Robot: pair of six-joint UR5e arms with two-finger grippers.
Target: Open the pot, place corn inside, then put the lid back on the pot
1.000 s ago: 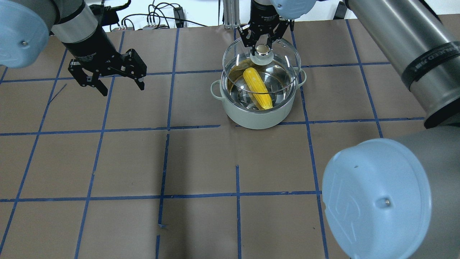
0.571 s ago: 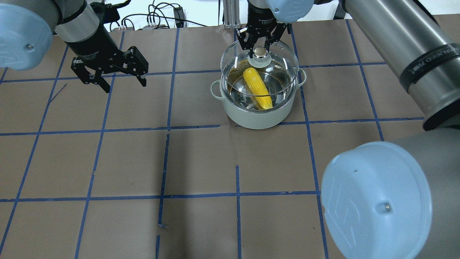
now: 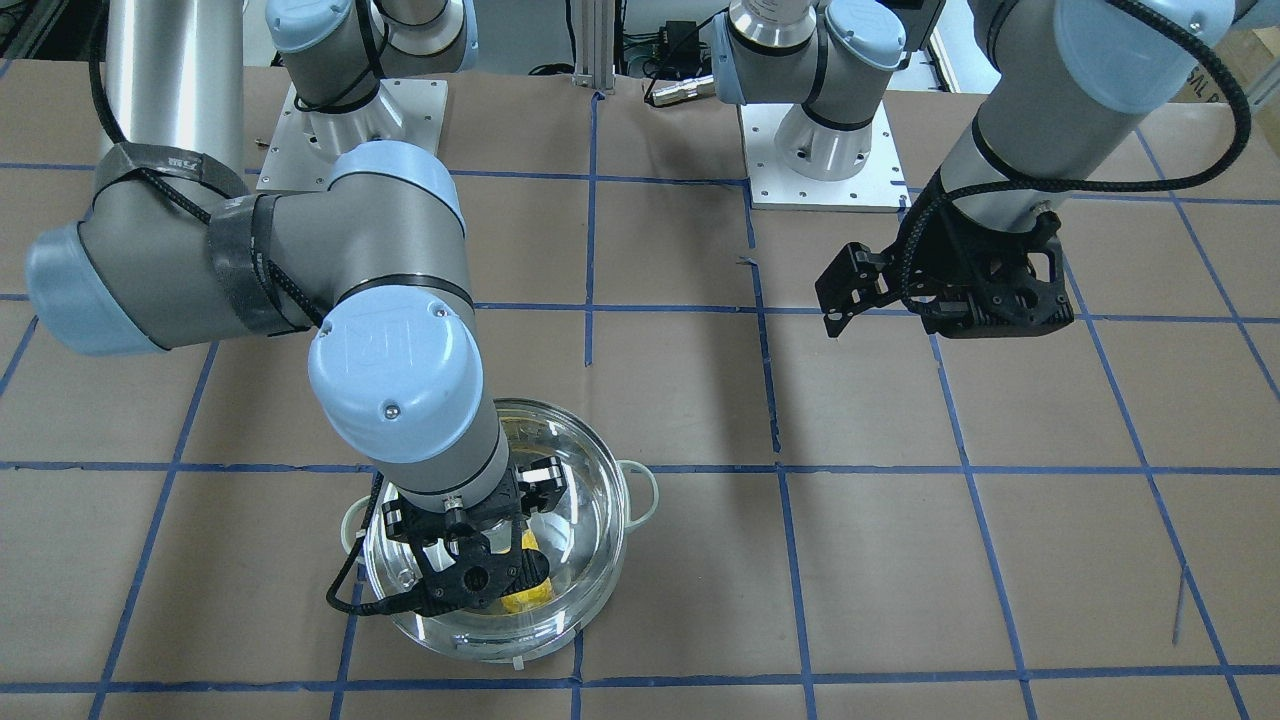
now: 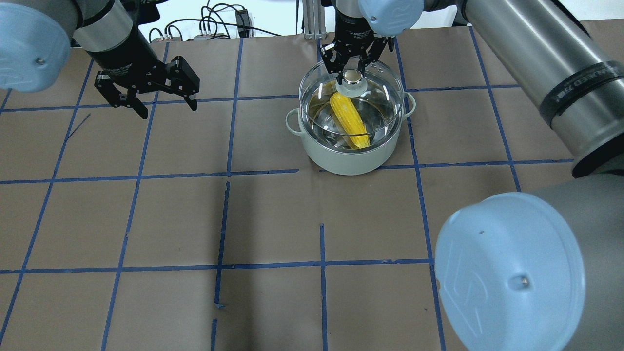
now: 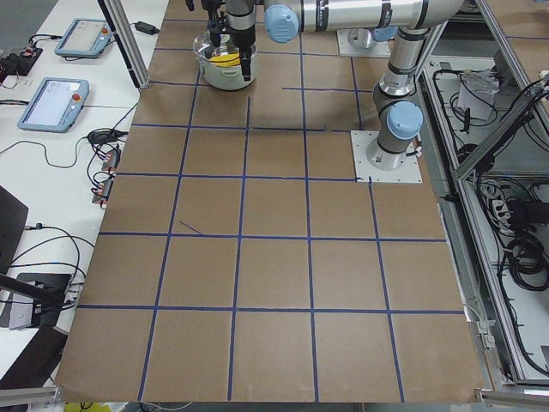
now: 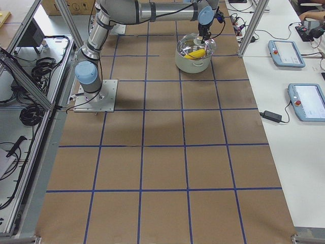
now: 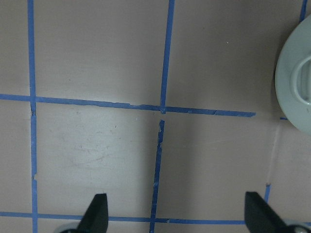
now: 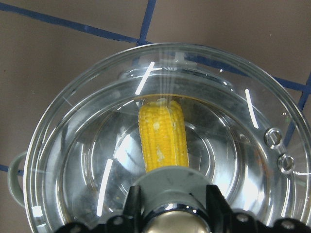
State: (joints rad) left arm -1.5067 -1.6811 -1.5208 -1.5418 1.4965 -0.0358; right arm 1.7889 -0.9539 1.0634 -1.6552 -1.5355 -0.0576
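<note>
Since a second ago my right arm has brought the lid lower and nearer over the pot; it hung higher and further toward the table's far edge then. Now it covers almost the whole mouth, set a little toward the far side, and I cannot tell whether the rims touch. My left gripper has drawn back a little toward the far edge as well. The corn lies aslant inside the pot, seen through the glass, as before. The pot stands on the table where it stood.

My right arm reaches long across from the right, wrist pointing down, the right gripper pinching the lid's knob from both sides. My left arm hangs above bare table, well apart from the pot, its jaws spread wide and holding nothing
</note>
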